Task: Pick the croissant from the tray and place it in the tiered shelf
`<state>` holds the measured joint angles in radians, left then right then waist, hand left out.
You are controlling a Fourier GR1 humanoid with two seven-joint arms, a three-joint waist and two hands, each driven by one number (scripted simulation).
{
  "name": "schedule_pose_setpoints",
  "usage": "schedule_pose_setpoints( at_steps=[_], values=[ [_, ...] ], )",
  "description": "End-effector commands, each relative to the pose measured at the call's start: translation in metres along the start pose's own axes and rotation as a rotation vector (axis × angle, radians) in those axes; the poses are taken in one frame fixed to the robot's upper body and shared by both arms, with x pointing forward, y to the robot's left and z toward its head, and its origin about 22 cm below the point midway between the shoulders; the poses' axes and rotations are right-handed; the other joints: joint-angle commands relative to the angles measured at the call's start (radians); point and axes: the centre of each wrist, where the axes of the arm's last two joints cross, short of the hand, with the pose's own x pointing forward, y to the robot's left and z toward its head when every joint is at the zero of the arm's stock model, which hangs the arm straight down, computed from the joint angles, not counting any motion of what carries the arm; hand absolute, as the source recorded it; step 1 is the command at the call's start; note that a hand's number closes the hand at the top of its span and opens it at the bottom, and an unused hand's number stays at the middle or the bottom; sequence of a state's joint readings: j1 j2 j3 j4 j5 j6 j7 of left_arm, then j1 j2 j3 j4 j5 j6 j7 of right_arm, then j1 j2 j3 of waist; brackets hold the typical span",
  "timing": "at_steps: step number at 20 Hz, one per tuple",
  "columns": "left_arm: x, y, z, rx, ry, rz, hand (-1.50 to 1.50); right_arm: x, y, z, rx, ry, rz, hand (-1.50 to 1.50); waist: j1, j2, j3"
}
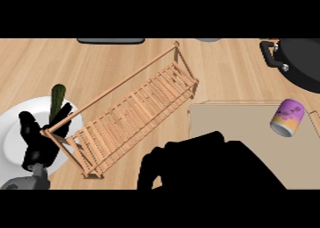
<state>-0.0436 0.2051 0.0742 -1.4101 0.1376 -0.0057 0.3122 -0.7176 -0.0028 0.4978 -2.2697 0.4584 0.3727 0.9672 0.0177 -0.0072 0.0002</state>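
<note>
Head view: croissant hidden, r. hand [202, 160] over tray [254, 120]

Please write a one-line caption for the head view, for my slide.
Right hand lowered over the beige tray beside a purple can; slatted wooden shelf at center, left hand resting open.

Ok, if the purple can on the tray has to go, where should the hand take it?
Take the can mid-body from above, thumb and fingers on its left and right flanks. It seems to lie on its side on the tray, ends pointing toward and away from the robot.
</note>
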Motion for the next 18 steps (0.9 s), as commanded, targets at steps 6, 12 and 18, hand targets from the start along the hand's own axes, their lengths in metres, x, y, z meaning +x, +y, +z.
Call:
schedule_pose_setpoints(
  at_steps=[6,12,18],
  values=[
    [-0.013,-0.012,-0.002,0.017,0.047,-0.001,0.00,0.043,-0.072,-0.077,0.001,0.018,-0.044,1.50,-0.009,0.003,-0.002],
    [-0.015,0.009,0.005,0.000,0.021,-0.012,0.00,0.035,-0.075,-0.131,0.100,0.044,0.036,1.50,-0.002,0.007,-0.002],
    [-0.031,-0.012,0.000,-0.001,0.034,0.011,0.00,0.010,-0.060,-0.158,0.114,0.013,0.078,1.50,-0.007,0.009,-0.001]
  ],
)
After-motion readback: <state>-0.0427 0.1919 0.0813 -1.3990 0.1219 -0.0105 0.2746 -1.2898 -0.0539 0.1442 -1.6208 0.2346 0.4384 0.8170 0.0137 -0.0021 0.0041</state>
